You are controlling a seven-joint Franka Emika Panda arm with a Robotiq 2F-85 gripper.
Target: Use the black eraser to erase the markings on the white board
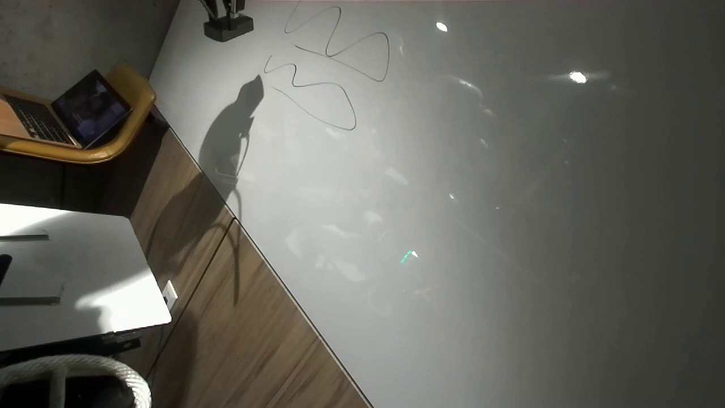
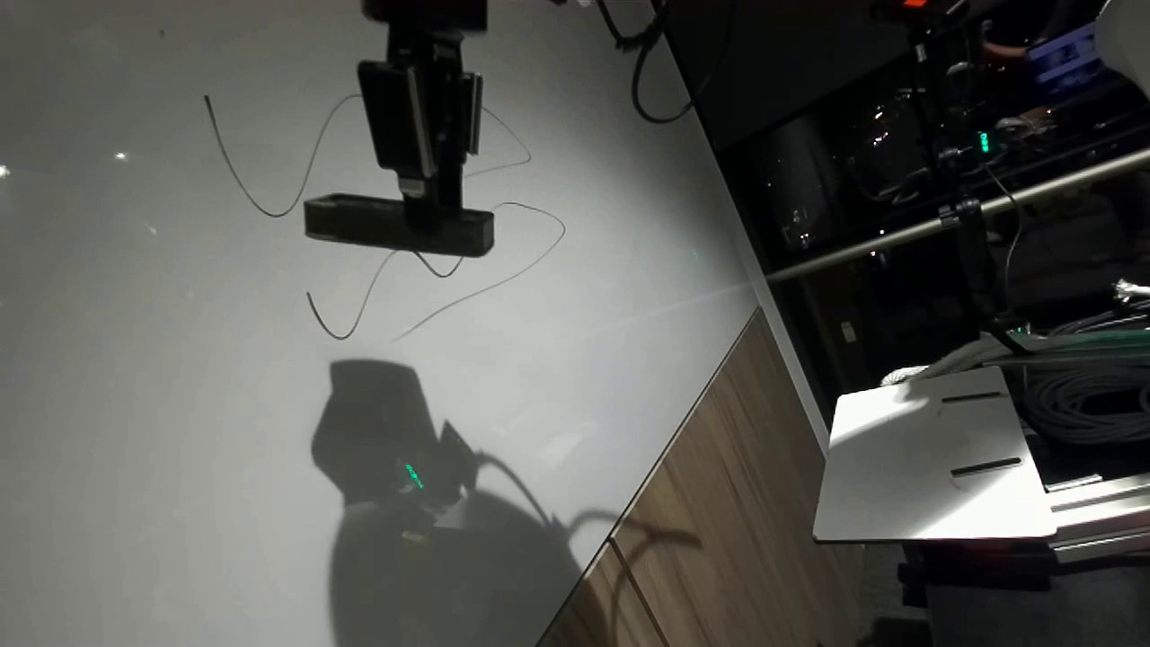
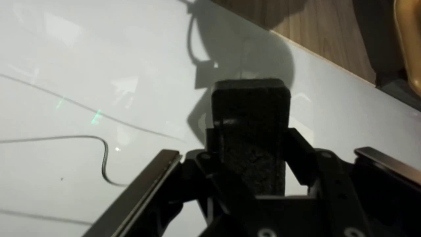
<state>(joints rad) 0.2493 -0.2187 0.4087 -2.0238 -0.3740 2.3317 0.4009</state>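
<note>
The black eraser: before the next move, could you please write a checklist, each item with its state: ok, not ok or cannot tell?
1. Grip: ok. In the wrist view, the gripper holds the black eraser from both sides.
2. Markings present: ok. They show as dark loops on the white board.
3. Eraser over the markings: cannot tell. The exterior views disagree on whether it overlaps them.
4. Eraser touching the board: not ok, probably. That disagreement suggests it is off the surface.
5. Eraser face towards the board: cannot tell. It is hidden.
</note>
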